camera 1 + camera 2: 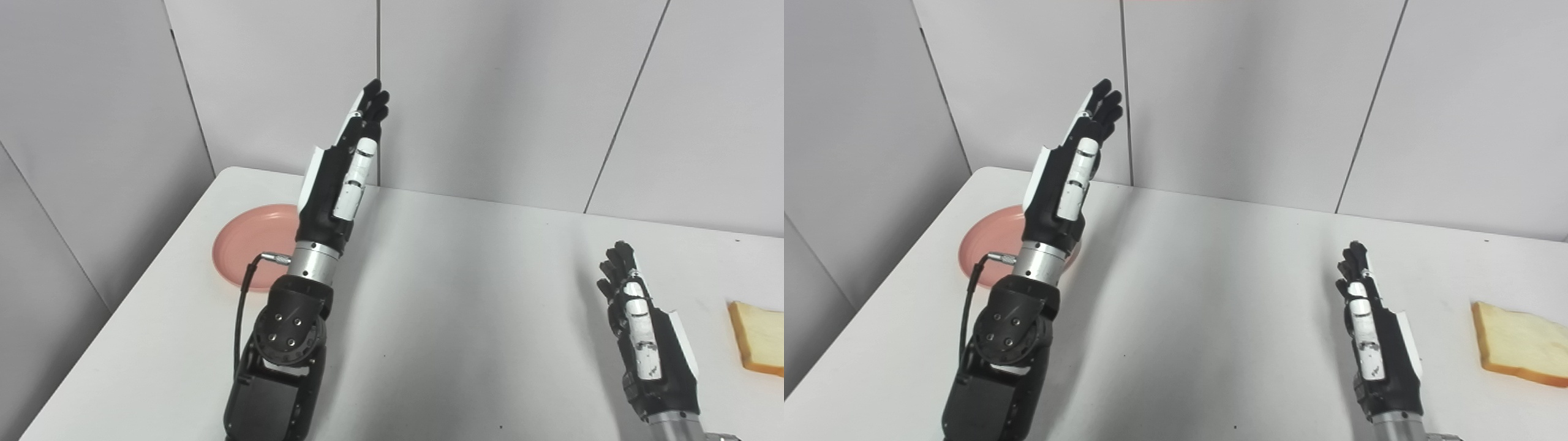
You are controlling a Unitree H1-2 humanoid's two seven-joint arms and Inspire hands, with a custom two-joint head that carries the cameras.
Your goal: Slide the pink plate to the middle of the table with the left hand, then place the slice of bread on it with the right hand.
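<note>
white table | pink plate below raised left hand fingers

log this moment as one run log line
left hand: open, raised over plate | right hand: open, idle | pink plate: far left, not slid | bread slice: right edge, on table

White table, grey panelled wall behind
</note>
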